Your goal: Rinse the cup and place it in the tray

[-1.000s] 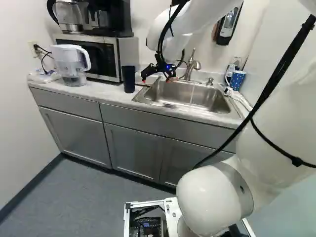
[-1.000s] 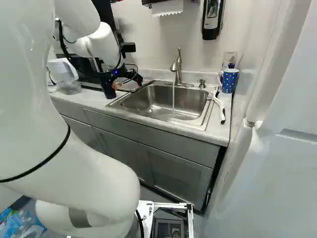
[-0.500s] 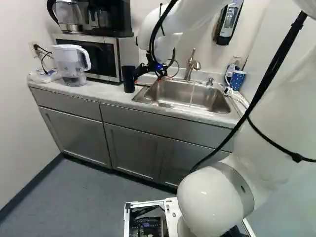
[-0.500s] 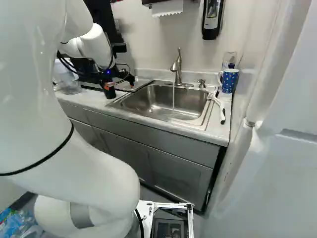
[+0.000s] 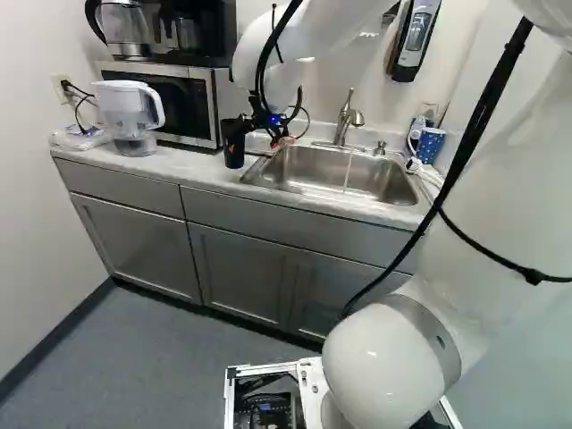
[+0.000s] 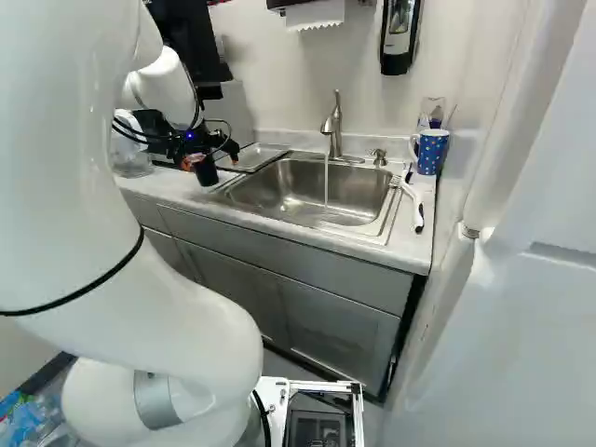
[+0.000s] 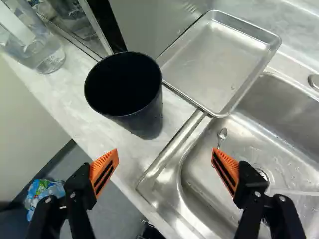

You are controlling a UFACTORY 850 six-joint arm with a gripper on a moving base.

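pale counter (image 7: pixel 65 89) is holding the cup (image 7: pixel 144 117) upright beside the tray (image 7: pixel 214 59), ahead of the gripper (image 7: pixel 165 151), whose fingers are standing apart; an off-centre approach could be driving one finger against the cup, tipping it.

There is one black cup (image 7: pixel 144 117), one metal tray (image 7: pixel 209 64), one sink (image 6: pixel 279 186), one faucet (image 6: pixel 332 128), one dotted mug (image 6: pixel 432 154), one water pitcher (image 5: pixel 127 109), one microwave (image 5: pixel 204 107), two wall dispensers (image 5: pixel 416 37) and what looks like one spoon (image 7: pixel 222 134).
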